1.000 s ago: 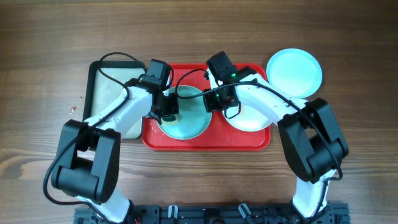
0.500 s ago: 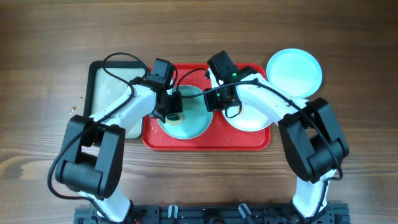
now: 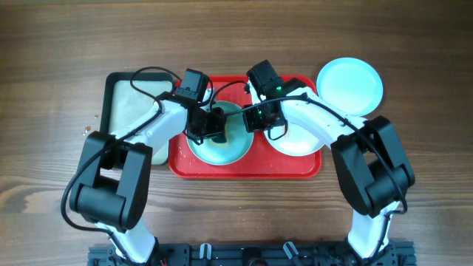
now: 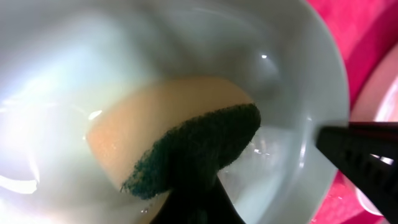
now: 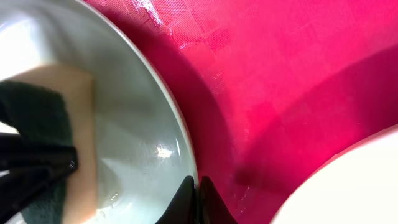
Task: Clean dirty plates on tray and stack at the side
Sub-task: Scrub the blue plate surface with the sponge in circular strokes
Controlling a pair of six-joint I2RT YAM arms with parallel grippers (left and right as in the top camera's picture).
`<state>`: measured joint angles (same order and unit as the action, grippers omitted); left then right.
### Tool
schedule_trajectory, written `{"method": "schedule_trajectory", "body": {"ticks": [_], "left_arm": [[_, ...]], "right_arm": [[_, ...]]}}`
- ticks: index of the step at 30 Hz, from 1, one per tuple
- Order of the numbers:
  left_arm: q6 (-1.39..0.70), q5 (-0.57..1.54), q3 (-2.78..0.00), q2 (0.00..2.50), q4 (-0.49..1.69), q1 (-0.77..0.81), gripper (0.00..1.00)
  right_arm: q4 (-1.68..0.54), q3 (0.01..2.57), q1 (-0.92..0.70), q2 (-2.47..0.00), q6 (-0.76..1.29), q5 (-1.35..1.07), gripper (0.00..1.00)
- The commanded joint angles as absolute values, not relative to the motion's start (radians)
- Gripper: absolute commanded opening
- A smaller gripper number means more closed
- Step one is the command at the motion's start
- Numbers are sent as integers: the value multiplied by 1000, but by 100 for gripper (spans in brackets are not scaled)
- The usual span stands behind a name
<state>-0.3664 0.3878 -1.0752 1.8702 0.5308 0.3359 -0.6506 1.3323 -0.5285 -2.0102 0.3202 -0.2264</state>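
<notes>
A pale turquoise plate (image 3: 222,149) lies on the left half of the red tray (image 3: 244,168). My left gripper (image 3: 209,125) is shut on a sponge (image 4: 171,124) with a green scouring side and presses it onto this plate's inside (image 4: 74,56). My right gripper (image 3: 247,123) is shut on the plate's right rim (image 5: 180,137), with red tray (image 5: 280,74) beside it. A white plate (image 3: 299,140) lies on the tray's right half, partly under the right arm. A second turquoise plate (image 3: 350,86) lies on the table at the tray's far right corner.
A black-rimmed tray with a pale inside (image 3: 129,103) stands left of the red tray, under the left arm. The wooden table (image 3: 59,66) surrounds everything.
My left gripper has slid the sponge to the right across the turquoise plate. The right gripper has stayed on the rim.
</notes>
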Motion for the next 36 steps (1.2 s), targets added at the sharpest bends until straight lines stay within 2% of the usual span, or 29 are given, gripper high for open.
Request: {"method": "schedule_trajectory", "body": {"ticks": [1, 8, 16, 26, 36], "left_arm": [[-379, 509, -1046, 1915, 522, 369, 4], [-379, 513, -1047, 1913, 508, 385, 4], [-374, 509, -1049, 1786, 513, 304, 4], [-374, 236, -1049, 1599, 617, 231, 4], [-375, 222, -1040, 1636, 667, 271, 4]], "right_arm": [[-645, 1335, -536, -1991, 318, -238, 4], [-644, 1335, -536, -1991, 318, -237, 4], [-644, 1335, -536, -1991, 318, -237, 4], [-642, 1335, -536, -1991, 318, -237, 4], [-641, 1335, -536, -1991, 318, -237, 4]]}}
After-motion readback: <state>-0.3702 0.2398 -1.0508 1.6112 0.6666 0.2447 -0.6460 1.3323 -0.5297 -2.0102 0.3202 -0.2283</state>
